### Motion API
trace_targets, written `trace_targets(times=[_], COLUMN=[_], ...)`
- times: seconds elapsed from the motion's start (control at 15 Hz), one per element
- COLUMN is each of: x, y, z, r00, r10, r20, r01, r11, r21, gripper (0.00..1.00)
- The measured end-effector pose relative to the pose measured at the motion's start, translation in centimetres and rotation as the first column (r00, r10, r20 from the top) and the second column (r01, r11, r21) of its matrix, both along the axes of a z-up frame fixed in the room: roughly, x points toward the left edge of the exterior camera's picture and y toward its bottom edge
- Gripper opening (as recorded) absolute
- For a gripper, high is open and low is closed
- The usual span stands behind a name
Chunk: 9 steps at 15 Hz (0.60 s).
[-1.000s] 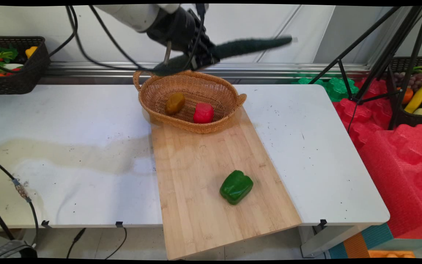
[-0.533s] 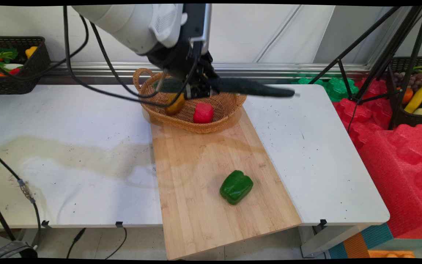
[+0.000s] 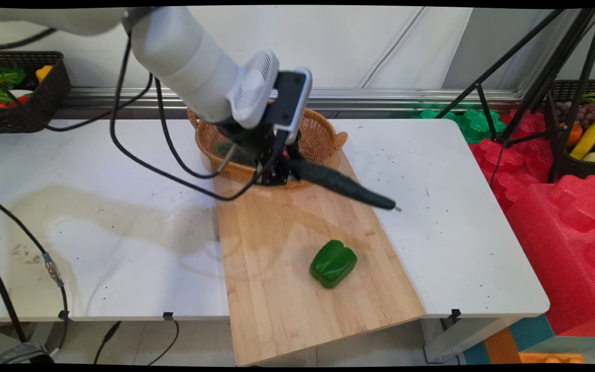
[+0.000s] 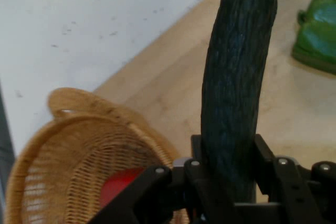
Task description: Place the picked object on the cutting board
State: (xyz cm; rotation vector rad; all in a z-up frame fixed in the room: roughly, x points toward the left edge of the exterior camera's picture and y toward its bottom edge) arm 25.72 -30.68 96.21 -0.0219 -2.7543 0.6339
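Your claw (image 3: 277, 173) is clamping the long, stiff cucumber (image 3: 346, 186) about a third of the way along at frame centre, so it's levering downward.

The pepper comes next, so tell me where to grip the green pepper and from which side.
Grip the green pepper across its narrower middle, from straight above. It lies on its side on the wooden board, with open board all round. The gripper already holds a cucumber.

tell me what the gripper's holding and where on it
The gripper is shut on a dark green cucumber, clamped about a third of the way along; its long free end points out over the wooden board.
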Motion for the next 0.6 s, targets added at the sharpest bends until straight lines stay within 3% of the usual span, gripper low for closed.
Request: trace_targets(times=[0.27, 0.6], x=[-0.8, -1.3], y=[-0.8, -2.0], z=[-2.8, -6.0], r00=[0.999, 0.999], r10=[-0.028, -0.018], r20=[0.030, 0.035], r01=[0.026, 0.014], r11=[0.998, 0.995], r21=[0.051, 0.098], gripper=[0.00, 0.00])
